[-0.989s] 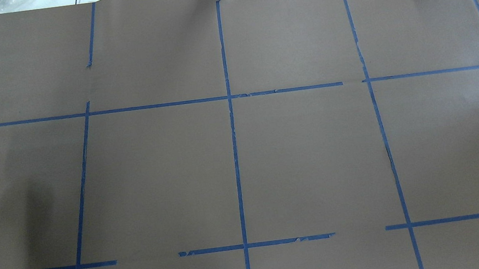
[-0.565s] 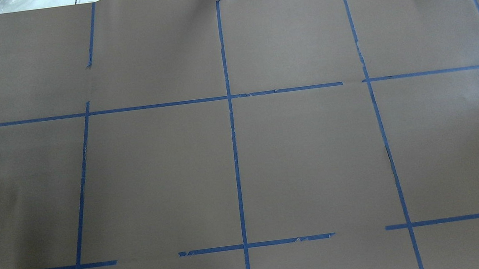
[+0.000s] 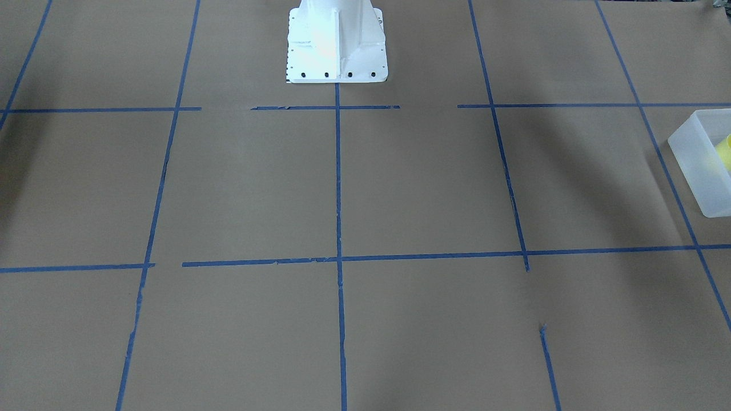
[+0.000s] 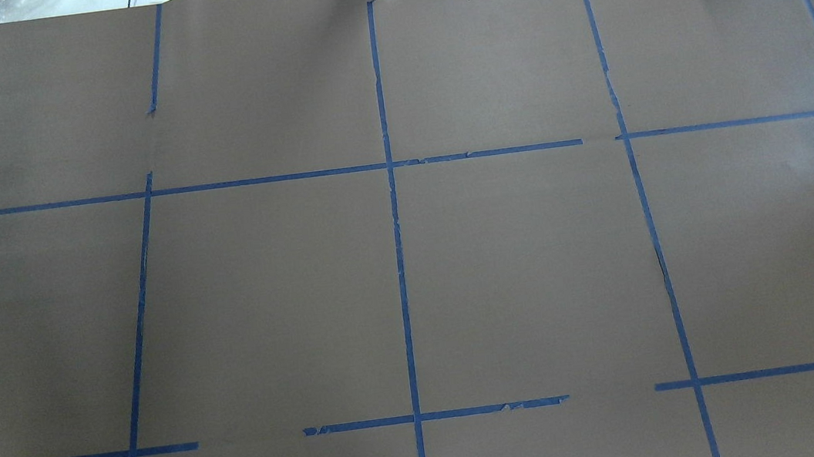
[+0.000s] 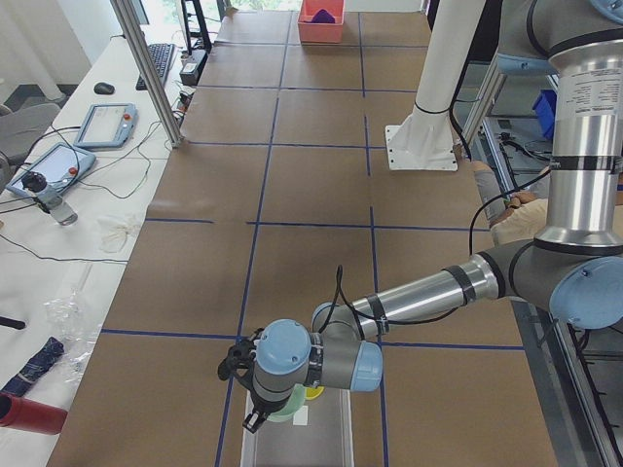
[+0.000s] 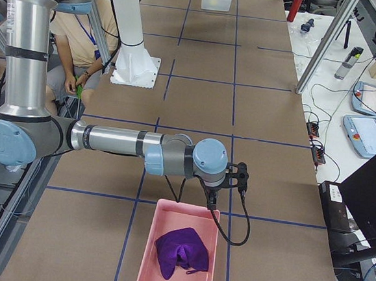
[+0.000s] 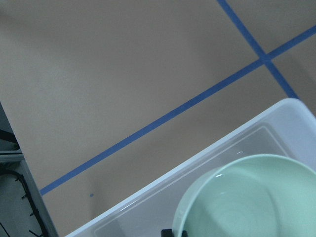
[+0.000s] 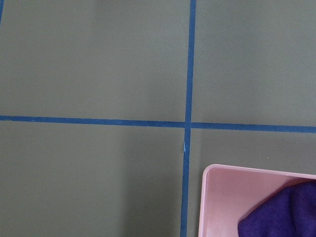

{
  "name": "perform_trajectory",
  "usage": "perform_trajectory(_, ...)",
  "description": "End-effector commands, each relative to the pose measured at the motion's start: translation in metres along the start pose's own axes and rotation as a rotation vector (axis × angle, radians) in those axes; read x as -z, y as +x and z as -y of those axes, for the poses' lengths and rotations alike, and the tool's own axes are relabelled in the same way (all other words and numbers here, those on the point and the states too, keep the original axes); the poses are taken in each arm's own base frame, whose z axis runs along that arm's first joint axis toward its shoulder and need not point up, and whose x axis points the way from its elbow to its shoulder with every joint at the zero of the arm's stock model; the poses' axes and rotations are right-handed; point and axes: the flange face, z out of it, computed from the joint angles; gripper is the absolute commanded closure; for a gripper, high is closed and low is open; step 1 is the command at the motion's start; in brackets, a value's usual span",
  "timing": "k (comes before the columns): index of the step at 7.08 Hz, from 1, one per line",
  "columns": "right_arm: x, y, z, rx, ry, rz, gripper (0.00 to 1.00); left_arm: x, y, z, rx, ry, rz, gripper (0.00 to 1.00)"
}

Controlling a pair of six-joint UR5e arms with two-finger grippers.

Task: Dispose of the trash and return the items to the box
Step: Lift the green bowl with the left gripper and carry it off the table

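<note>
1. Two items are to go back, and one is home: the yellow cup [image 3: 724, 151] sits inside the translucent box [image 3: 691, 160] at the table's end on the robot's left.
2. The mint-green bowl [image 7: 247, 202] is over that box's open mouth, its hollow facing up. In the left side view it is close beside the cup. I cannot tell whether its base touches the box floor.
3. The left gripper [image 7: 174, 232] shows dark beside the wrist in the side view, with a finger reaching down to the bowl's rim (the wrist hides the rest). I judge that it is pinching the rim, though I do not see this plainly.
4. By my reading, what is left for the bowl is to settle it in the box, let go and lift clear.
5. At the opposite end, the pink bin [image 6: 182, 217] holds a crumpled purple cloth [image 6: 180, 254]. If that cloth is the trash, the disposal half looks done. Nothing else shows in the bin.
6. The right gripper [image 6: 212, 200] hovers just above the pink bin's rim on the side towards the table's middle. I cannot tell whether its fingers are wide or narrow, because its wrist view shows only the bin's corner and a bit of the cloth.
</note>
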Motion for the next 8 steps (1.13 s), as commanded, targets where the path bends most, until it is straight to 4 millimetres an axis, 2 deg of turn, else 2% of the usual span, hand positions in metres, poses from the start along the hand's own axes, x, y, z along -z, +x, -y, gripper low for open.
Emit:
perform_trajectory(1, 0.000, 0.000, 0.000, 0.001, -0.001, 0.000, 0.00, -0.004, -0.020, -0.027, 0.010, -0.035, 0.072, 1.00)
perform_trajectory(2, -0.001, 0.000, -0.001, -0.003, -0.003, 0.003, 0.00, -0.013, -0.023, -0.036, 0.026, -0.052, 0.061, 1.00)
perform_trajectory(3, -0.002, 0.000, -0.001, -0.001, -0.005, 0.002, 0.00, -0.019, -0.024, -0.040, 0.036, -0.062, 0.053, 0.84)
perform_trajectory(4, -0.007, -0.001, -0.001, 0.002, -0.014, 0.000, 0.00, -0.021, -0.024, -0.044, 0.042, -0.066, 0.050, 0.60)
perform_trajectory(5, -0.009, -0.002, -0.001, 0.000, -0.019, 0.001, 0.00, -0.022, -0.023, -0.044, 0.046, -0.063, 0.043, 0.45)
perform_trajectory(7, -0.015, -0.010, 0.001, -0.030, -0.031, 0.004, 0.00, -0.007, -0.024, -0.025, 0.029, -0.033, 0.059, 0.21)
perform_trajectory(8, -0.019, -0.014, 0.002, -0.038, -0.038, 0.005, 0.00, 0.015, -0.020, -0.003, 0.106, 0.017, 0.077, 0.21)
